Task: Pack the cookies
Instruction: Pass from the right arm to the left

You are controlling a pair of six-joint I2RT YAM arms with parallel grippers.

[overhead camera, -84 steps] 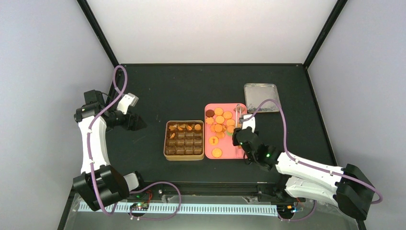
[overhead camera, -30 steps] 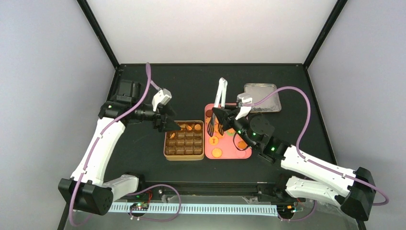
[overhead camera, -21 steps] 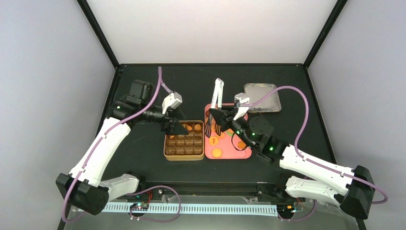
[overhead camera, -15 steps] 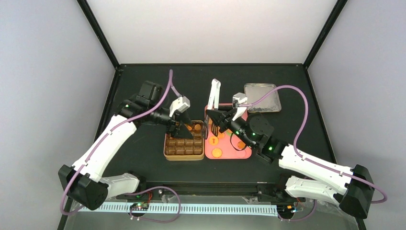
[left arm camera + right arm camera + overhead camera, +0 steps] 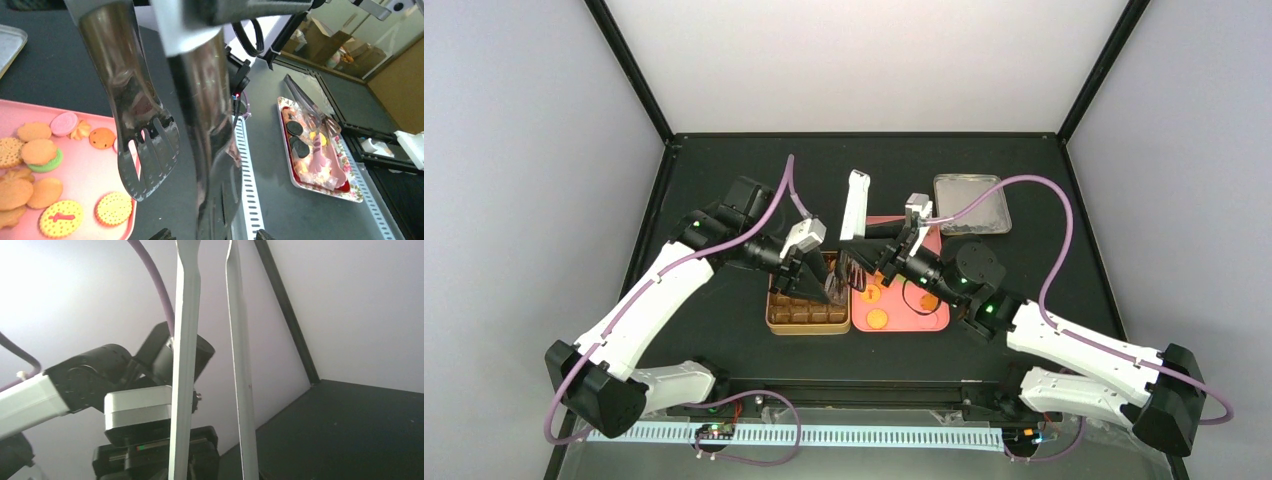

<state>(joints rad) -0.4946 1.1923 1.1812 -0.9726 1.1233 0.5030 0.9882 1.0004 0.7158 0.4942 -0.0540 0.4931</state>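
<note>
Tongs [image 5: 855,203] are seen tilted, with the handle raised beyond the right fingers [image 5: 879,260] and the forked tips lowered just beside the left fingers [image 5: 808,280]. A tin [image 5: 804,317] is found under the left fingers, and a pink tray [image 5: 921,318] under the right ones. A steel tray [image 5: 969,205] is laid on the bench [image 5: 744,180], beyond the right fingers, near the pink tray's far corner.

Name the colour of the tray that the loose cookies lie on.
Pink. The tray under the cookies shows best in the left wrist view.
</note>
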